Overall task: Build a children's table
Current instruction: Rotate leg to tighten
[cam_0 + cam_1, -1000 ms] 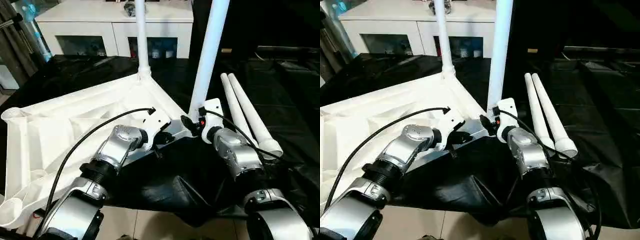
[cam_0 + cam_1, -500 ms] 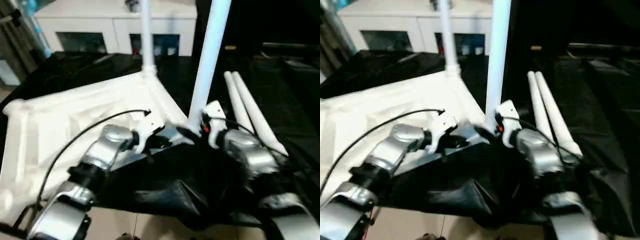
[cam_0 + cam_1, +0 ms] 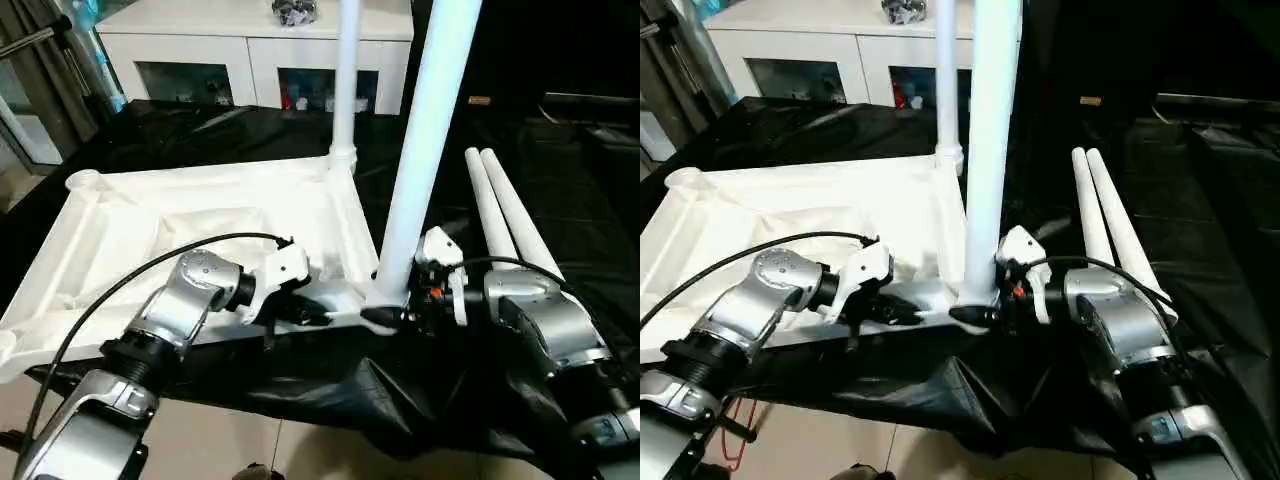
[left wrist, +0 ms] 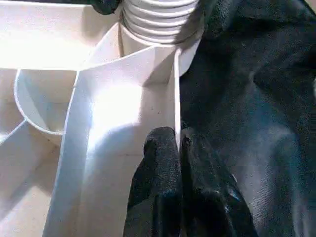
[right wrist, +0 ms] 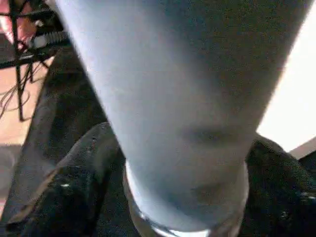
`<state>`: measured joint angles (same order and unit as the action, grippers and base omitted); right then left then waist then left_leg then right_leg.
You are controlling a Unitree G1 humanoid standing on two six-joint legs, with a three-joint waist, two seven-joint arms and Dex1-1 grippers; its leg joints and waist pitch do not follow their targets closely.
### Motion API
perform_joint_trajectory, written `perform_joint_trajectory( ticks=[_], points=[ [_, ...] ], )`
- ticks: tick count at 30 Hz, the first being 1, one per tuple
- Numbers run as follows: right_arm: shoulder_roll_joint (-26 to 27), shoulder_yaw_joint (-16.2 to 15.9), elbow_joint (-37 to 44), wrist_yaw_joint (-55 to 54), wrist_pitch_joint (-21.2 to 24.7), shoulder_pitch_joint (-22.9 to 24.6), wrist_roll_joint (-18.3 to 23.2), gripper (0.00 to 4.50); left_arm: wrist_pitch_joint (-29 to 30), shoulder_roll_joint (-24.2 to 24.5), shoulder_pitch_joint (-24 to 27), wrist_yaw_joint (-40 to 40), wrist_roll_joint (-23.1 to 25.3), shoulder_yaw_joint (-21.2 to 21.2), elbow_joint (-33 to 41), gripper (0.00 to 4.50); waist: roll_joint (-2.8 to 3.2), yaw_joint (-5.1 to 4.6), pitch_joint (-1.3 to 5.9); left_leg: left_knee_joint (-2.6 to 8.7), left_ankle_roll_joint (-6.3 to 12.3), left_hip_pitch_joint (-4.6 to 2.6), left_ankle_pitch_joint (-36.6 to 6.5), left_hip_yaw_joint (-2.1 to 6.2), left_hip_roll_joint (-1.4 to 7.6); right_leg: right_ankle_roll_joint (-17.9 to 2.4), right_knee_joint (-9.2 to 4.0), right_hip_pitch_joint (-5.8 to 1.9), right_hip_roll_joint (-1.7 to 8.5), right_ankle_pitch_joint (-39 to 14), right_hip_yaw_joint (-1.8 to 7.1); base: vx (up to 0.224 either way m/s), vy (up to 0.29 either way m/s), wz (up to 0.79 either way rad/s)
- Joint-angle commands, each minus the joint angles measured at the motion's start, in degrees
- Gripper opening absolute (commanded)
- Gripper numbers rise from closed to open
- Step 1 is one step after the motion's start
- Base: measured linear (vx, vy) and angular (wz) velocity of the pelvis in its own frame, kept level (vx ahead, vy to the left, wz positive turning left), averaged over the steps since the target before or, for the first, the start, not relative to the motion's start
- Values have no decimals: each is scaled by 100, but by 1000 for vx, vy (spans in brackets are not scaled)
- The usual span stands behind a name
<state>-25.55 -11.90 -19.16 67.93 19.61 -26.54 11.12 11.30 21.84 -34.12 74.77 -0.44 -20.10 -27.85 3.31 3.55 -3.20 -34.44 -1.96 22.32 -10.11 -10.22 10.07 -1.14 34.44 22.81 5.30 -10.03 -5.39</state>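
The left gripper [image 4: 178, 148] is pinching the rim of the light, stiff tabletop [image 3: 180, 225] lying ribs-up, while the right gripper [image 3: 400, 318], fingers clamping its smooth base, is seating a leg [image 3: 425, 150] at the 5 o'clock corner.

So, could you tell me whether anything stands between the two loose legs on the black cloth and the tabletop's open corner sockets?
The right gripper and the leg it is seating do. The two loose tapered white tube legs lie side by side on the black cloth, beyond the right arm. The white plastic ribbed tabletop has an open round corner socket at its far left corner, with no object in or over it.
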Motion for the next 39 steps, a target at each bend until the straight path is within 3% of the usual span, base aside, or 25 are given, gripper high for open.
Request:
perform_joint_trajectory(
  ticks=[1,2,11,15,16,17,21,24,25,27,28,32,35,39],
  points=[
    [53,-231,167,87,36,10,-36,334,-120,-93,-70,210,-221,-89,284,0,-17,-17,419,416,274,-125,-1370,107,331,-1318,-410,-284,358,-1227,300,0,0,0],
    [47,-269,187,84,34,24,-61,324,-116,-88,-65,221,-221,-85,295,0,4,-13,423,411,276,-122,-1342,110,326,-1331,-402,-292,363,-1194,298,0,0,0],
    [185,-301,277,-194,129,147,-130,280,-126,-195,-82,-7,-125,-34,181,0,-19,-20,418,409,279,-121,-1339,104,321,-1302,-416,-292,356,-1254,297,0,0,0],
    [919,60,-511,-2003,236,-27,-512,276,143,-681,-324,-1043,-3,228,-195,0,-41,-93,382,427,98,-124,-1515,111,287,-1171,-467,-268,359,-1781,287,0,0,0],
    [1094,180,-732,-2416,246,-104,-545,275,193,-802,-397,-1283,22,284,-291,0,-35,-126,371,428,-19,-168,-1733,130,274,-1116,-503,-241,372,-2147,272,0,0,0],
    [1190,251,-852,-2633,249,-146,-553,274,216,-868,-438,-1415,36,315,-345,0,-47,-151,370,431,-56,-169,-1792,138,268,-1047,-524,-251,371,-2292,267,0,0,0],
    [1566,450,-1318,-3404,251,-321,-572,274,290,-1138,-621,-1943,159,350,-595,0,-32,-224,390,435,-10,-150,-1825,145,271,-1025,-525,-258,366,-2046,286,0,0,0],
    [2024,607,-1813,-4164,58,-529,-614,274,447,-1457,-775,-2485,225,399,-792,0,-28,-230,385,426,-7,-164,-1807,133,253,-1042,-546,-242,369,-2085,280,0,0,0],
    [2201,602,-2015,-4273,-226,-617,-718,274,451,-1585,-796,-2581,272,426,-837,0,-32,-227,383,432,21,-154,-1788,133,260,-1037,-550,-249,367,-2070,278,0,0,0],
    [2258,618,-2067,-4203,-342,-652,-706,274,430,-1618,-785,-2570,286,413,-831,0,-26,-224,388,429,40,-143,-1780,134,259,-1019,-550,-260,374,-2071,273,0,0,0],
    [2284,703,-2057,-4078,-374,-676,-595,330,393,-1616,-743,-2509,277,382,-782,0,-41,-224,394,435,98,-135,-1748,135,270,-1038,-535,-266,366,-1940,281,0,0,0],
    [2203,819,-1942,-3779,-322,-686,-396,380,301,-1501,-614,-2264,221,298,-621,0,-48,-209,411,429,205,-121,-1606,126,278,-1131,-495,-289,372,-1659,289,0,0,0],
    [2096,783,-1884,-3626,-387,-680,-402,399,239,-1417,-548,-2114,197,252,-547,0,-55,-198,429,417,282,-112,-1373,116,285,-1211,-464,-293,369,-1340,292,0,0,0],
    [1601,553,-1450,-2536,-534,-501,-328,399,116,-1134,-310,-1512,102,172,-231,0,-50,-167,462,374,481,-85,-1000,101,290,-1373,-382,-324,362,-744,290,0,0,0]
  ],
)
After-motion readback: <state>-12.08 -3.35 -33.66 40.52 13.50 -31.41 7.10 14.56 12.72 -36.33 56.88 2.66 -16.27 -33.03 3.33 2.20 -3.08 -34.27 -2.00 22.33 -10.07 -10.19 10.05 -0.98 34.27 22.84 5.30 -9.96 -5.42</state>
